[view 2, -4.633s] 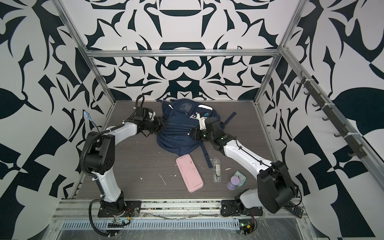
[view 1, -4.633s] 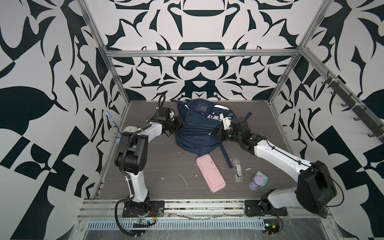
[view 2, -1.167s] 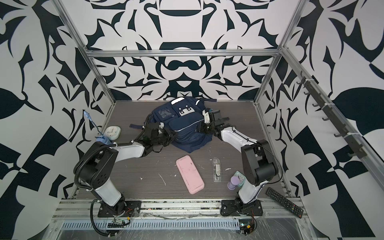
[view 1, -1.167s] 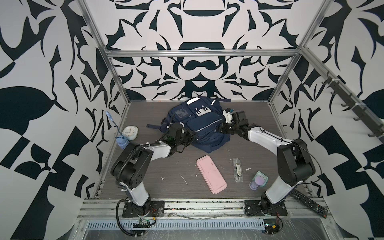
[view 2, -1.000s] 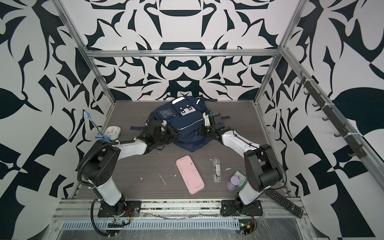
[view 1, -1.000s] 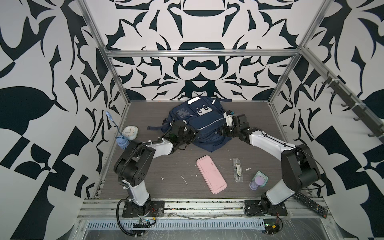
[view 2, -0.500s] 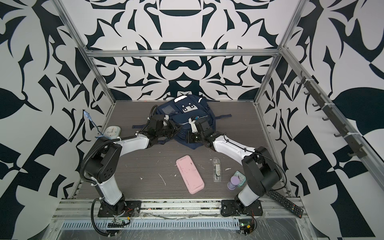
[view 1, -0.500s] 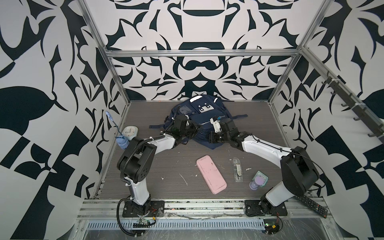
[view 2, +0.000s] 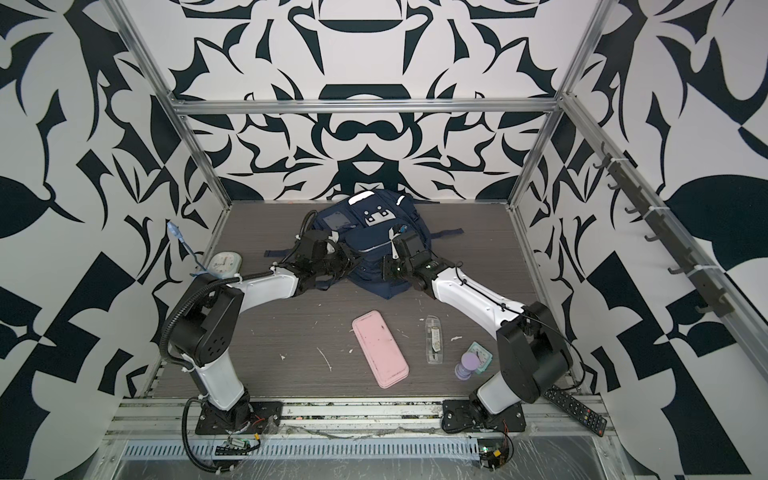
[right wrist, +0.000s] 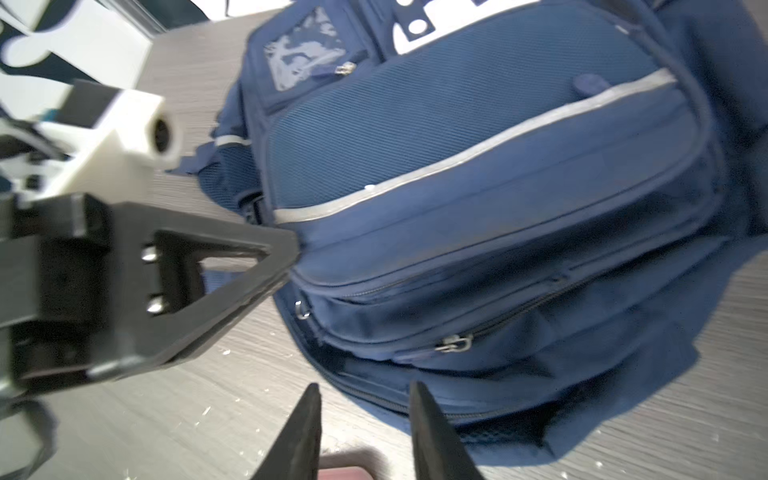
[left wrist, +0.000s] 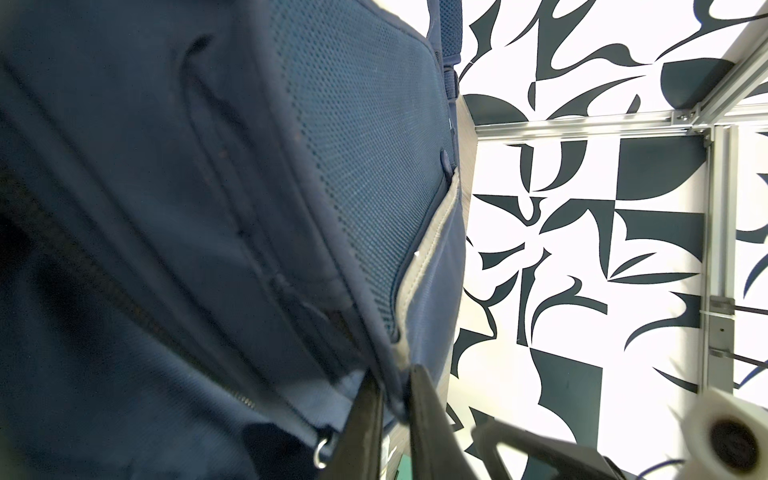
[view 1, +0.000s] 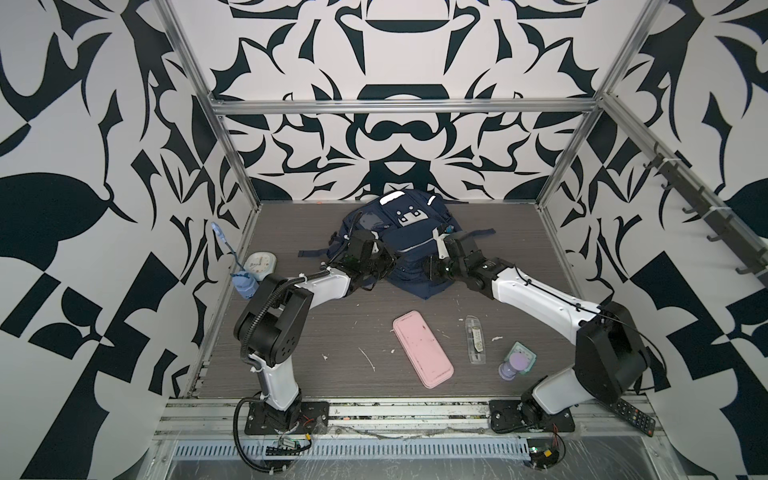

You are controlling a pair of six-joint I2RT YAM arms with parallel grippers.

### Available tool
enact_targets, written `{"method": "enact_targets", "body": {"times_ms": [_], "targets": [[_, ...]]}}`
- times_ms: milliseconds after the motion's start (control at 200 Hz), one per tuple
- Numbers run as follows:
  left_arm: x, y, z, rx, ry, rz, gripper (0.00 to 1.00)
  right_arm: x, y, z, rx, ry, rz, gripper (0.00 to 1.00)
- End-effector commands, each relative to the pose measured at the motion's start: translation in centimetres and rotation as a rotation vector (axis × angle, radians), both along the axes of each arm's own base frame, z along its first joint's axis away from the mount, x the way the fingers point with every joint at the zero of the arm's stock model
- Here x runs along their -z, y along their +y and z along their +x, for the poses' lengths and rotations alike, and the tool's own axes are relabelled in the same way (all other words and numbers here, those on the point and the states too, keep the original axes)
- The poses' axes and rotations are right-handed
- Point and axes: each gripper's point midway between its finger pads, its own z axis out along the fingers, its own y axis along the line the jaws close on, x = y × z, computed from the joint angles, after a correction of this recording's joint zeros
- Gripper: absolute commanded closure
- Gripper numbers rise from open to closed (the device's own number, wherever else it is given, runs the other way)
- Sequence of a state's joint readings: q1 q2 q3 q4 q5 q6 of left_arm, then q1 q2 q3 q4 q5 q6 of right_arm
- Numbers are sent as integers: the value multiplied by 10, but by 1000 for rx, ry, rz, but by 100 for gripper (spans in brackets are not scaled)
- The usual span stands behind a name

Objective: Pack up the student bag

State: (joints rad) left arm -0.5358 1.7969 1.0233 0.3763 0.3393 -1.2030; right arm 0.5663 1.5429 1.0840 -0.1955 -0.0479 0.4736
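Against the student bag (view 1: 409, 239), outstretched left hand (left wrist: 394, 372) pinches fabric; right hand (right wrist: 362, 388) hangs parted.

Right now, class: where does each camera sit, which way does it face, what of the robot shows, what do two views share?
Top views: high in front, looking down at the table; both arms.
Left wrist: close against the navy backpack; left gripper pinching its edge.
Right wrist: low, facing the backpack; open right gripper.
Shared: both wrist views show its reflective strip.
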Motion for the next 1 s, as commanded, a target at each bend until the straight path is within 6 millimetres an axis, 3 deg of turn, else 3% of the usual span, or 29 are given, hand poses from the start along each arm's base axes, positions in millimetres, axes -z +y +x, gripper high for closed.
{"method": "enact_targets", "body": {"times_ms": [0,340,510,745,855,995], "targets": [[-29,-13,1,59,-69,-46,85,3,-8,6,62,14,-39,59],[-40,-18,0,102,-94,-54,86,38,3,18,105,82,64,60],[-45,-20,-1,116,-104,-66,87,50,-7,23,178,77,110,60],[-54,-22,-1,128,-130,-72,87,55,-23,21,253,40,108,78],[-57,-23,0,138,-135,-69,87,45,-25,17,241,-5,139,75],[-57,-27,2,146,-133,-77,87,41,-25,18,236,-24,135,61]]}}
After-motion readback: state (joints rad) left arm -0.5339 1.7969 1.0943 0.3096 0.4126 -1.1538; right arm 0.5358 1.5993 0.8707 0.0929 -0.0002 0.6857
